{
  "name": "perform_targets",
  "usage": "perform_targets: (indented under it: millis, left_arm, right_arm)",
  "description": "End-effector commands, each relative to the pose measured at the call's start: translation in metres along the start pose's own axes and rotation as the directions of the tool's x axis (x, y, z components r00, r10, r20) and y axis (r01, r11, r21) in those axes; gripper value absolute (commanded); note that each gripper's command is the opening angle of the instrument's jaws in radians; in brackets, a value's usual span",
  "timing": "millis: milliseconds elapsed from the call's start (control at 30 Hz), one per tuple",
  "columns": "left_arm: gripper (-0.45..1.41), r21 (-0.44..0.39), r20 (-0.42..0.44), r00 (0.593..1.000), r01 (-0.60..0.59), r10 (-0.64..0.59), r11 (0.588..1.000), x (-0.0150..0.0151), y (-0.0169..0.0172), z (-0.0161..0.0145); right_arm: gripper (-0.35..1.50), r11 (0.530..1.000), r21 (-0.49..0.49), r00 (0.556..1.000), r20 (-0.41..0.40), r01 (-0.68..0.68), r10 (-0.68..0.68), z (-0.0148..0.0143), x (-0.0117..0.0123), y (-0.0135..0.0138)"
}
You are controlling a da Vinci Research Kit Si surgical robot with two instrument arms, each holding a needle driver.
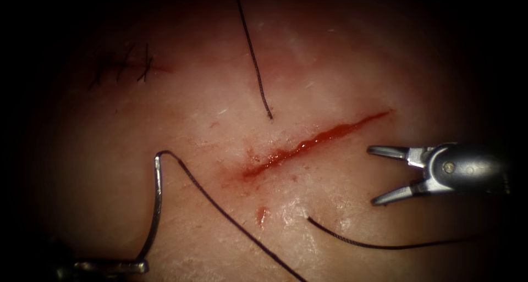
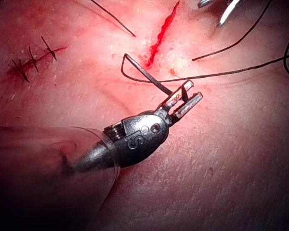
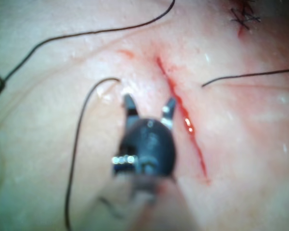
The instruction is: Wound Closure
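An earlier stitched cut (image 1: 124, 67) on the far left.

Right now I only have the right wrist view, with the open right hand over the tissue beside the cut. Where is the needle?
Observer: The left hand holds the needle near its end away from the thread, left of the cut.
Operator: Is it in the tissue?
Observer: No; its whole curve lies clear above the tissue, thread trailing from its free end.
Operator: And my right hand?
Observer: In the endoscope view the right hand sits right of the cut, holding nothing.
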Motion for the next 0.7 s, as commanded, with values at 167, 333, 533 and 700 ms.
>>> perform_targets:
  millis: [167,333,533,700]
  left_arm:
    - [-0.45,-0.001,-0.002,1.000,0.005,-0.005,1.000,-0.0006,0.0010,0.0007]
    - [-0.45,-0.001,-0.002,1.000,0.005,-0.005,1.000,-0.0006,0.0011,0.0005]
    - [-0.45,-0.001,-0.002,1.000,0.005,-0.005,1.000,-0.0005,0.0012,0.0005]
    - [-0.45,-0.002,-0.002,1.000,0.005,-0.005,1.000,-0.0005,0.0012,0.0003]
  right_arm:
    - [1.01,1.000,0.001,1.000,0.003,0.007,-0.007,0.0027,-0.0011,-0.0020]
    - [0.96,1.000,-0.004,1.000,0.004,0.013,-0.013,0.0038,-0.0020,-0.0019]
    - [0.93,0.999,0.024,1.000,0.001,0.025,-0.025,0.0050,-0.0024,-0.0037]
    - [0.91,0.998,0.048,1.000,0.002,0.028,-0.028,0.0055,-0.0019,-0.0046]
